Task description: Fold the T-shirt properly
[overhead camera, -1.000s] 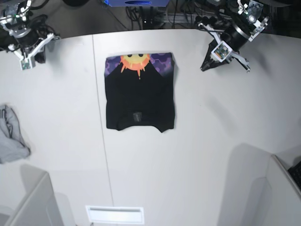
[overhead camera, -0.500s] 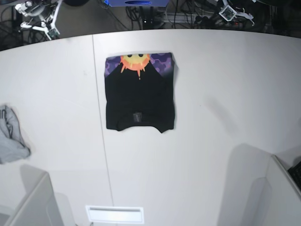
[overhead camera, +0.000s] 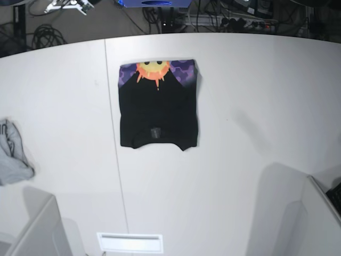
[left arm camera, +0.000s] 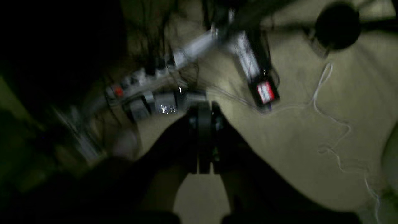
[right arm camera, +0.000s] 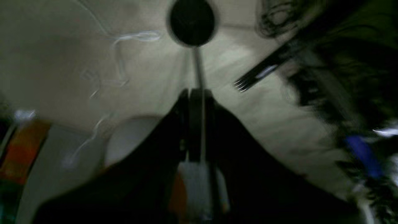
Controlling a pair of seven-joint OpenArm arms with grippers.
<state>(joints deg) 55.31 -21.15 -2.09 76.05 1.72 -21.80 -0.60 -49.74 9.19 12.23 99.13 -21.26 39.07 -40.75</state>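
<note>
Both arms have left the desk (overhead camera: 256, 80) since a second ago: they stood at its far corners then, and now only a scrap of the right arm's white frame shows at the top edge of the base view, while the left arm is gone from that view altogether. The T-shirt (overhead camera: 159, 106) has not shifted. It lies flat on the far middle of the white desk, folded into a neat, nearly square black cotton block, with the orange-yellow sun print on its purple band along the far edge and a small tag near the near edge. The small light grey cloth (overhead camera: 11, 153) sits crumpled at the desk's left edge, well apart from the shirt, also unmoved.

The wrist views are blurred and dim. The left claw (left arm camera: 201, 118) is closed, its dark fingers pressed together and holding nothing, above a floor with a power strip (left arm camera: 146, 84) and cables. The right claw (right arm camera: 194, 102) is likewise closed and empty.
</note>
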